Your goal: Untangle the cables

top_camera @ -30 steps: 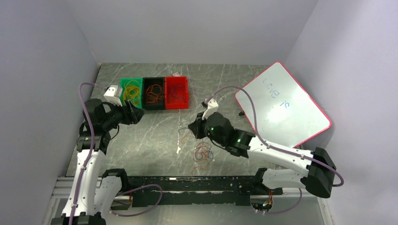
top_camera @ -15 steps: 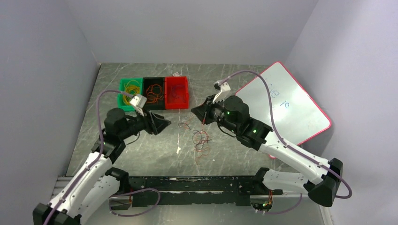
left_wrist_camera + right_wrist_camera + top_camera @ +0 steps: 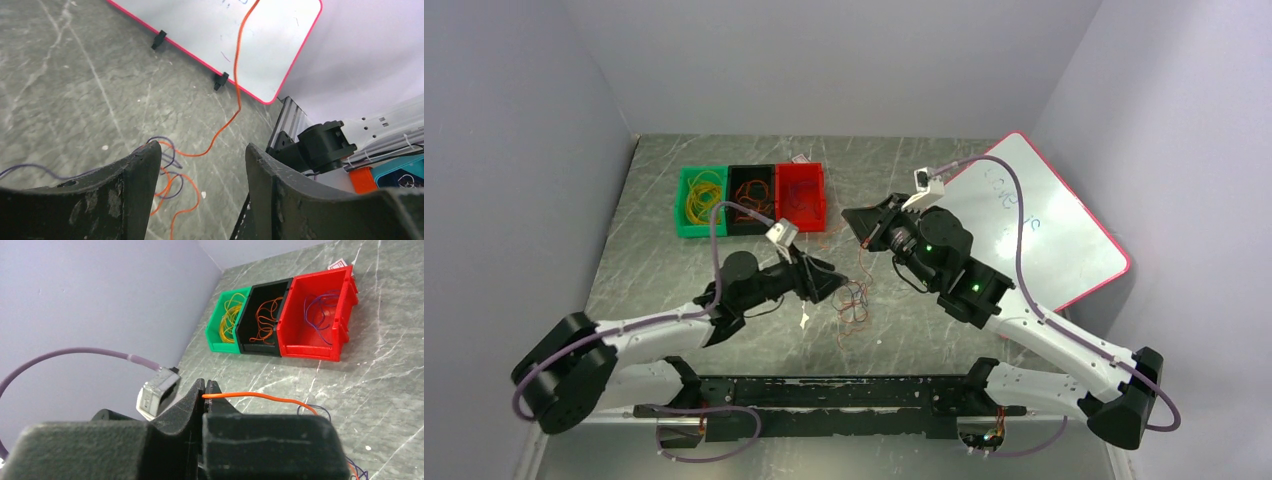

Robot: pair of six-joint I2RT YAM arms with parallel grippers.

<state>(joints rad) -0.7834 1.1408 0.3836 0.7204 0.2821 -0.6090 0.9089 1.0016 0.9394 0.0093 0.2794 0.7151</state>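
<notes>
Hanging from the tightly closed tips of the right end effector (image 3: 204,396), one orange cable (image 3: 250,393) drops to the tangle of cables (image 3: 854,305) on the tabletop (image 3: 874,165) below it. That tangle lies just ahead of the left end effector (image 3: 829,283), whose fingers stand apart, gripping nothing. Beyond both, the green bin (image 3: 220,346), black bin (image 3: 257,347) and red bin (image 3: 305,347) hold cables. A whiteboard (image 3: 1064,250) lies right of the right end effector.
</notes>
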